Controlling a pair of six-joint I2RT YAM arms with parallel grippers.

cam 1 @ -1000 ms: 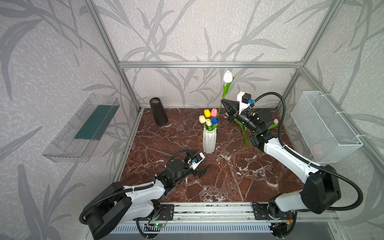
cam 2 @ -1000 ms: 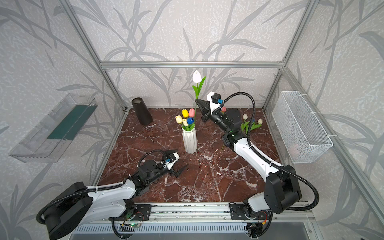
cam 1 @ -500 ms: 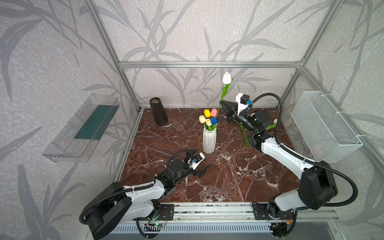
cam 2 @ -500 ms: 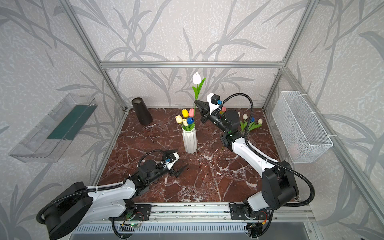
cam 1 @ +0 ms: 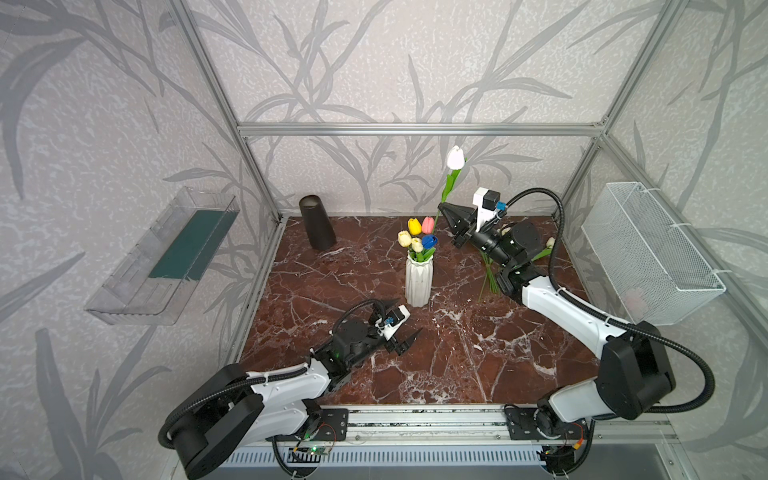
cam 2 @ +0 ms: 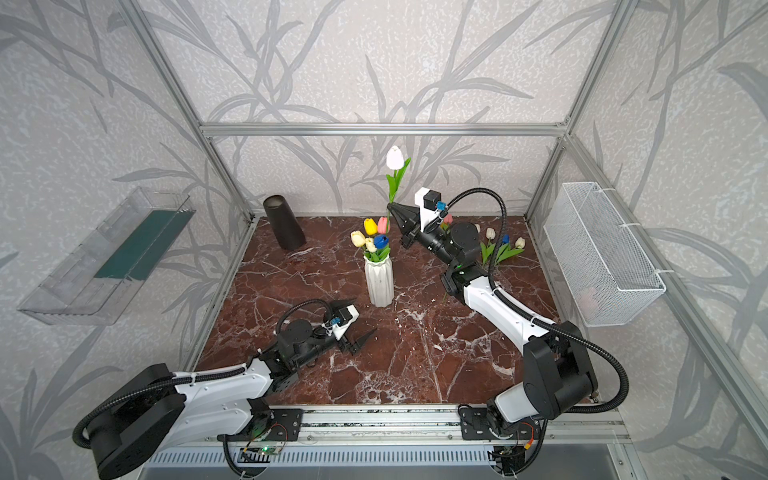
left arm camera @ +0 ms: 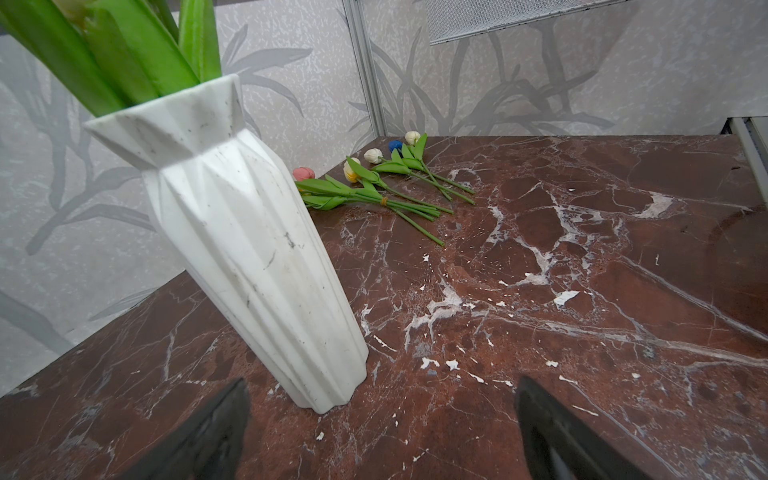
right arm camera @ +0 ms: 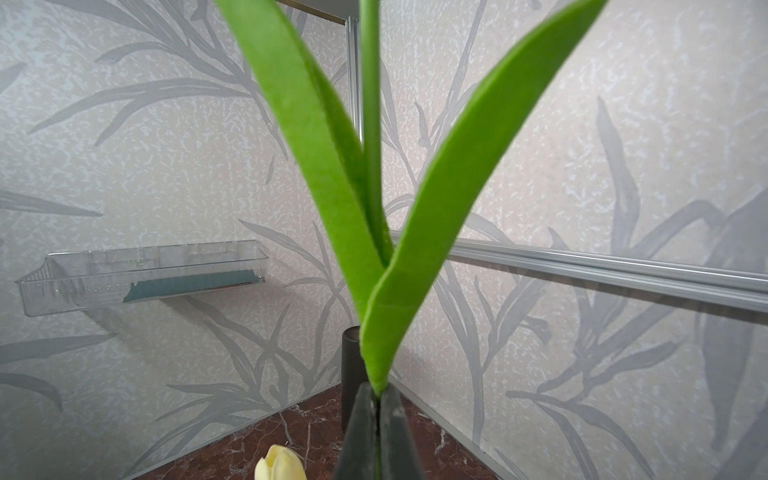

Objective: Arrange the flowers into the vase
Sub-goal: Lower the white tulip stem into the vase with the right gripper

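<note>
Right claw (cam 1: 442, 205) is clamping fully shut on the thin green stem of a white tulip (cam 1: 456, 158). I am tracking it in both top views as it is carrying that stem sideways. Compared with a second ago, the claw tip is sitting closer to the vase (cam 1: 419, 282), while the white head is staying at about the same place, so the stem is leaning slightly more. I am reading this as the transfer step in progress. The lower stem is hanging just beside the pink head in the vase, and I cannot tell where its end sits among the heads. Left claw (left arm camera: 384, 432) is not changing. It is lying low over the table (cam 1: 457, 365) just in front of the vase foot, with its jaws spread wide and nothing between them. Five heads are already standing in the vase, showing yellow, pink, blue and two cream, with their leaves crowding the mouth. Loose flowers (left arm camera: 374, 195) are lying flat on the right rear part of the table, well apart from the vase. Their heads are showing pink, yellow, cream and blue, and a few stems appear tied by a small band. In the right wrist view, two long leaves are forking up from the shut jaws, so I am judging the grip to be just under the leaf junction.
</note>
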